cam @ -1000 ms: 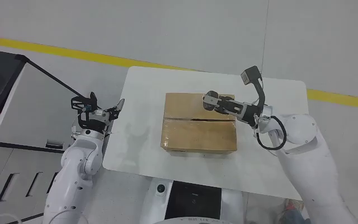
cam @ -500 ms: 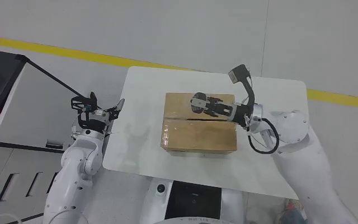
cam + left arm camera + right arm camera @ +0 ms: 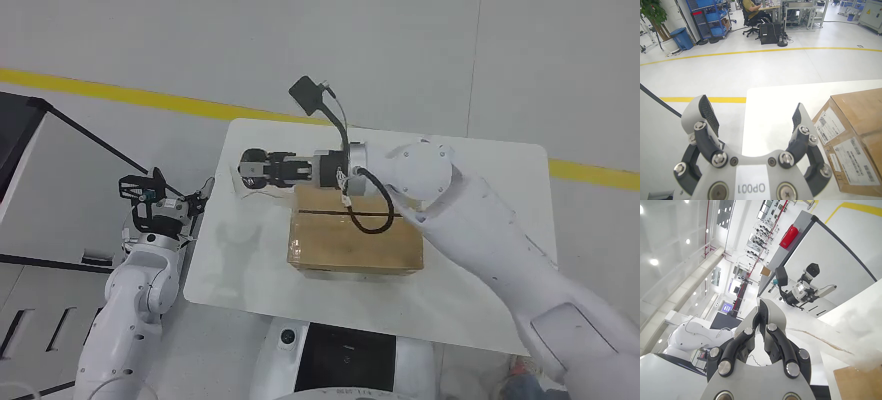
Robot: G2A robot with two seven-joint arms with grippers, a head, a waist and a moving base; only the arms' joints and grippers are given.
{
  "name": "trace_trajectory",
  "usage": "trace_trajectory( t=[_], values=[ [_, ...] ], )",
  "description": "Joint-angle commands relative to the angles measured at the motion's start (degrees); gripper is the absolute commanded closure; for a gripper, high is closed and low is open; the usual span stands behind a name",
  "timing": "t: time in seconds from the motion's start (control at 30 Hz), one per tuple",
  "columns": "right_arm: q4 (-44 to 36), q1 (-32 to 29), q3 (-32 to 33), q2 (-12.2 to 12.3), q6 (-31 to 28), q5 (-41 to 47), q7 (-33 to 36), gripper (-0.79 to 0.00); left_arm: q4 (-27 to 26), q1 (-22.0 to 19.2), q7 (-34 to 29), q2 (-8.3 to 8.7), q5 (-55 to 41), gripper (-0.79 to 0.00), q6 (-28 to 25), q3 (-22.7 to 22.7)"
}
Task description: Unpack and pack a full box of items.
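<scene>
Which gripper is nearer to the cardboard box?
Right. The right gripper hangs past the far left corner of the box, above the table; the left gripper is at the table's left edge.
</scene>
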Motion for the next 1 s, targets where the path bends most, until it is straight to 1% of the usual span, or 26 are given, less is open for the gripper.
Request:
trace_trajectory(
  t=[0.0, 0.37, 0.47, 0.53, 0.7, 0.83, 0.97],
  values=[
    [0.46, 0.61, -0.5, -0.27, -0.12, 0.26, 0.13, 0.0, 0.0, 0.0, -0.01, 0.0, 0.01, -0.785, 0.0, 0.0],
    [0.46, 0.61, -0.5, -0.27, -0.12, 0.26, 0.13, 0.0, -0.06, -0.13, 0.07, -0.02, -0.1, -0.785, -0.16, 0.11],
    [0.54, -0.2, -0.06, -0.37, 0.38, -0.85, -1.77, 0.0, 0.12, -0.32, 0.76, 0.02, 0.0, -0.785, -2.62, 0.33],
    [1.16, 0.06, -0.28, -0.84, 0.63, -0.76, -3.07, 0.0, 0.34, -0.09, 1.38, -0.01, 0.41, -0.785, -3.26, 0.48],
    [4.82, 2.52, -3.32, -3.28, -0.76, 0.23, -5.58, 0.0, 0.97, 0.4, 2.49, -0.25, 1.77, -0.785, -2.08, 1.59],
    [8.21, 6.01, -6.72, -5.98, -1.08, 0.47, -6.69, 0.0, 2.32, -0.23, 2.34, -0.48, 1.12, -0.785, -1.07, 2.09],
    [12.28, 9.38, -9.21, -8.5, -0.14, -0.55, -7.81, 0.0, 3.06, -0.63, 2.28, -0.56, -1.46, -0.785, -3.45, 2.06]
  ],
)
